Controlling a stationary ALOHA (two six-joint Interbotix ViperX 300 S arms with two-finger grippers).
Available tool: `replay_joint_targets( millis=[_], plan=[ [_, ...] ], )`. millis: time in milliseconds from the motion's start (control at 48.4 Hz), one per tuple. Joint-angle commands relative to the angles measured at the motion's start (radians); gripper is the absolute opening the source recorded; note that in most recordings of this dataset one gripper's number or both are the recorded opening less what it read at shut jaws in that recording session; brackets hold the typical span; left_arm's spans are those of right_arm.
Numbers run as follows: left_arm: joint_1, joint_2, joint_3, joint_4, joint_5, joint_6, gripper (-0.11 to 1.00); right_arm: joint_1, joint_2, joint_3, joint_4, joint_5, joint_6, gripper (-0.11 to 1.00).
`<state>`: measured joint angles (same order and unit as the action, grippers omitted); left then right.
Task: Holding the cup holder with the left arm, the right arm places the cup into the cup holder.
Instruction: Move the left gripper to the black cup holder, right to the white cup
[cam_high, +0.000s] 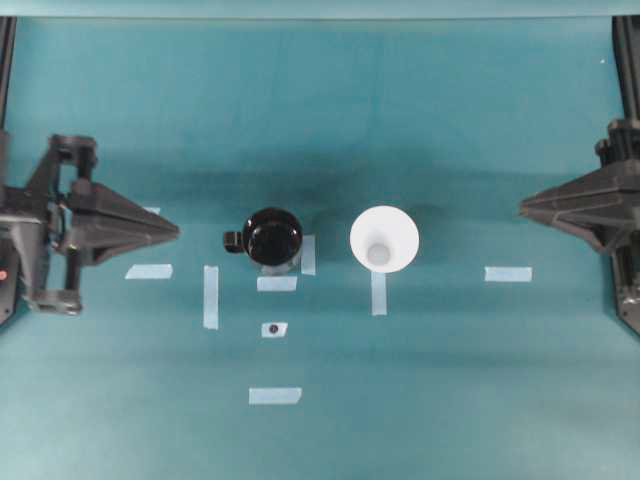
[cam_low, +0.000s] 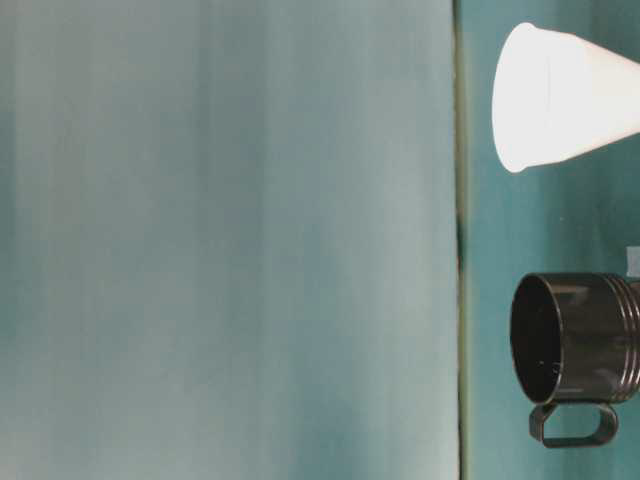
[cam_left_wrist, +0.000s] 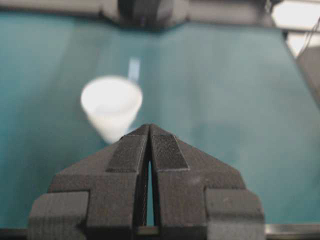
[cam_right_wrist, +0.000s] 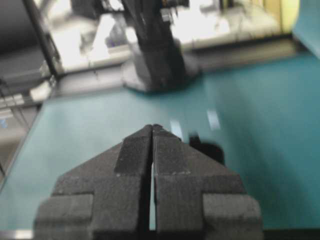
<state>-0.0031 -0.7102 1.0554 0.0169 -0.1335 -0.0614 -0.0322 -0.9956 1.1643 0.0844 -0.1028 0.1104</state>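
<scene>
While both tools, left (cam_high: 175, 232) and right (cam_high: 524, 208), sit closed and empty, the cup (cam_high: 384, 240) stands beside the cup holder (cam_high: 272, 238).

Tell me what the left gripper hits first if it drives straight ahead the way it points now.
Probably the cup holder: overhead, the shut left gripper points right along the table, and the holder's stubby handle faces it. The white cup stands beyond. Height is unclear, so it might pass above.

No text, label, brand, number or sign can be read in any view. The pale tape strips (cam_high: 277, 283) on the teal table (cam_high: 450, 380) are blank. One small tape piece (cam_high: 273, 329) carries only a dark round dot, not a letter or digit.
</scene>
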Motion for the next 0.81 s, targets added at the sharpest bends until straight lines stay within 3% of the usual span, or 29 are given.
replay_joint_targets(
  millis=[0,186,310,785],
  plan=[
    [0.017,0.012,-0.048,0.003,0.06,0.017,0.03,-0.028,0.032,-0.066,0.002,0.107,0.009,0.02],
    [0.038,0.051,-0.086,0.005,0.183,0.081,0.03,-0.08,0.123,-0.153,-0.003,0.299,0.008,0.02],
    [0.049,0.104,-0.12,0.003,0.252,0.115,0.03,-0.089,0.216,-0.201,-0.038,0.376,0.006,0.02],
    [0.087,0.293,-0.23,0.005,0.416,0.141,0.03,-0.092,0.583,-0.38,-0.138,0.617,-0.003,0.02]
  ],
)
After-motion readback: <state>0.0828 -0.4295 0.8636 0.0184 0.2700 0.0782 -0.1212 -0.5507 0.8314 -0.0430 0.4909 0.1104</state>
